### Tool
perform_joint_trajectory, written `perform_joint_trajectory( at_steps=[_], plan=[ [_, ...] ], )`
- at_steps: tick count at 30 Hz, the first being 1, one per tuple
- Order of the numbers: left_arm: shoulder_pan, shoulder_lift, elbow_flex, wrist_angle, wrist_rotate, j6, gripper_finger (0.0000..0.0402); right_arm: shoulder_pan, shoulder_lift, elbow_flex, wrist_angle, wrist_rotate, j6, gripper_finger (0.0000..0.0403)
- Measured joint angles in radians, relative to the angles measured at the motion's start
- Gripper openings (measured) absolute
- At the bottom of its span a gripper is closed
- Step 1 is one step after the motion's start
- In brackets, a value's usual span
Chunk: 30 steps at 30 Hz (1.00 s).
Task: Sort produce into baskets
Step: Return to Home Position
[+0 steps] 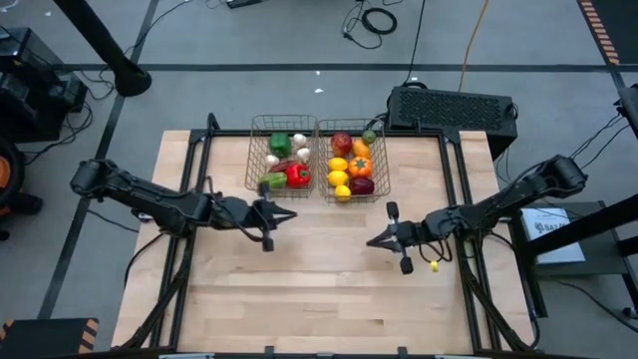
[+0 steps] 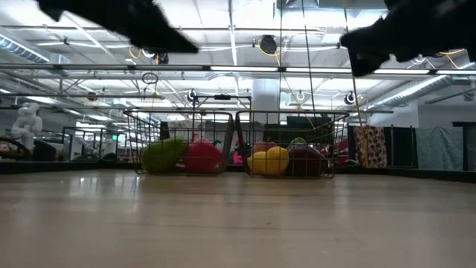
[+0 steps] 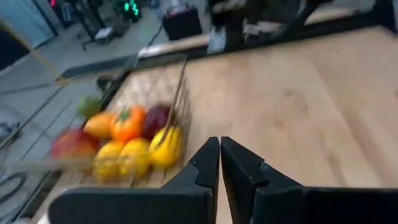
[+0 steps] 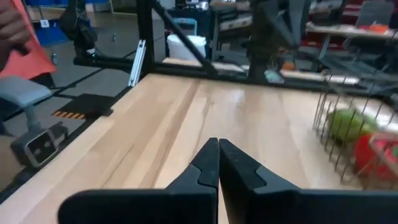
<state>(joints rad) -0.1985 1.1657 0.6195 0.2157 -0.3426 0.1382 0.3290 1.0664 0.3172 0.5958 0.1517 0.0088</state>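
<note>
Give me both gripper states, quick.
Left gripper: closed, holding nothing, over the table.
Right gripper: closed, holding nothing, over the table.

We see the table (image 1: 319,289) as pale wood planks, smooth, with a soft sheen in the low view. At the table's far edge, the left basket (image 1: 251,150) and the right basket (image 1: 384,165) are thin bare metal wire, see-through. In them, the red pepper (image 1: 297,176) looks glossy and the lemons (image 1: 338,165) smooth with a duller shine. Above the table's middle, the left gripper (image 3: 219,142) and the right gripper (image 4: 218,143) are dark, matt and plastic-looking. Black matt rails (image 1: 199,150) edge the table. Behind the table's far right corner, the black box (image 1: 454,105) is matt.
</note>
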Motion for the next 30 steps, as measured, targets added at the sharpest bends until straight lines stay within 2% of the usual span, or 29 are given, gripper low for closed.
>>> perform_joint_trajectory(
  at_steps=[3,5,8,12,19,30],
  plan=[
    [0.011,-0.12,-0.063,-0.054,-0.007,-0.017,0.0024,0.0,-0.044,-0.08,0.019,-0.001,0.032,0.0001],
    [0.016,-0.219,-0.118,-0.043,-0.006,-0.032,0.0024,-0.005,-0.072,-0.145,0.122,-0.001,0.045,0.0001],
    [0.016,-0.344,-0.212,-0.001,-0.005,-0.098,0.0024,-0.015,-0.122,-0.225,0.222,-0.004,0.05,0.0],
    [0.009,-0.454,-0.34,0.08,-0.002,-0.177,0.0024,-0.035,-0.183,-0.29,0.233,-0.006,0.061,0.0],
    [0.006,-0.494,-0.47,0.166,0.052,-0.259,0.0024,-0.054,-0.236,-0.304,0.155,-0.055,0.092,0.0],
    [0.005,-0.495,-0.596,0.306,0.141,-0.234,0.0024,-0.053,-0.266,-0.303,0.187,-0.072,0.126,0.0]
  ],
)
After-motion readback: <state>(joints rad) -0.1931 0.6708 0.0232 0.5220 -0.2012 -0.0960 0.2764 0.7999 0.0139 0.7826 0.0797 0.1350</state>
